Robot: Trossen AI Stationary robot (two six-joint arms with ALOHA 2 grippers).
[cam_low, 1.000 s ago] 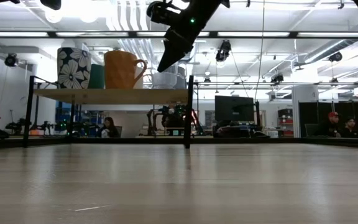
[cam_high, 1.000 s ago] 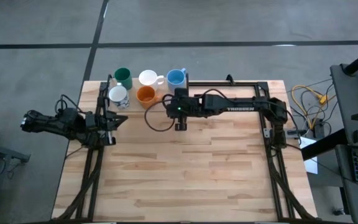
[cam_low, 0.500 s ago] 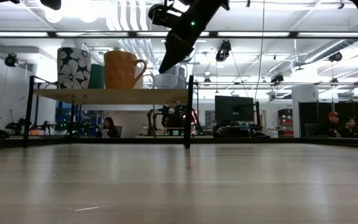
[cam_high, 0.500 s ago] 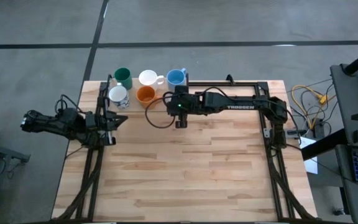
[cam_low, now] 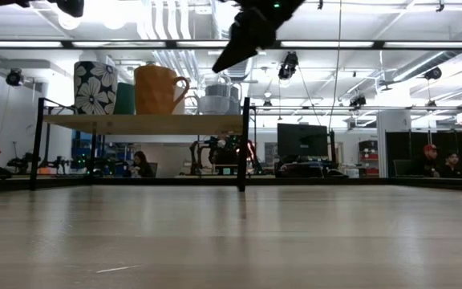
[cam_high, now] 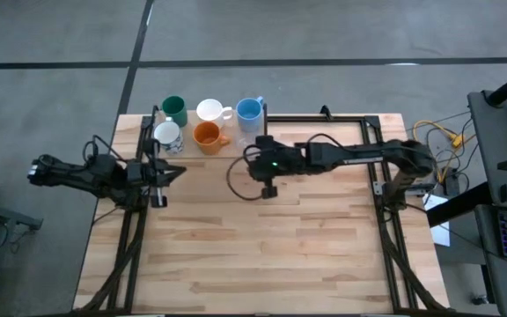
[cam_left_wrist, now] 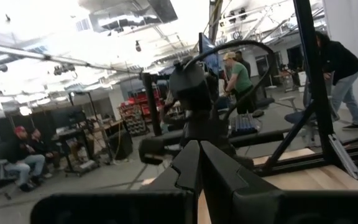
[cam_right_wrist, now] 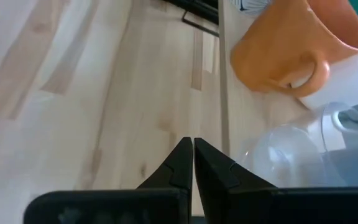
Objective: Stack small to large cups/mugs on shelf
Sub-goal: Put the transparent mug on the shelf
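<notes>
The butcher-block bench (cam_high: pixel 262 255) filled the high view, with the small light-wood shelf (cam_low: pixel 143 123) on its black frame at the far left corner. The right arm (cam_high: pixel 359 157) reached across the far half of the bench; white lettering ran along its link but was too small to read. Its right gripper (cam_high: pixel 268 188) hung above bare wood just beside the shelf, jaws pressed together and holding nothing. The left arm (cam_high: pixel 86 173) lay along the bench's left edge, its left gripper (cam_high: pixel 176 172) near the shelf's near side, jaws likewise together and empty.

On the shelf the high view showed five opaque cups: the dark green cup (cam_high: pixel 174 109), the white mug (cam_high: pixel 210 111) and the light blue cup (cam_high: pixel 249 110) along the far row, the orange mug (cam_high: pixel 206 135) and a white cup with a dark flower pattern (cam_high: pixel 167 136) in front. Only the low view revealed that flower pattern (cam_low: pixel 95 87) clearly. The right wrist view picked out a clear cup (cam_right_wrist: pixel 284 155) standing just beside the orange mug. The left wrist view and the low view showed people in the room beyond.
</notes>
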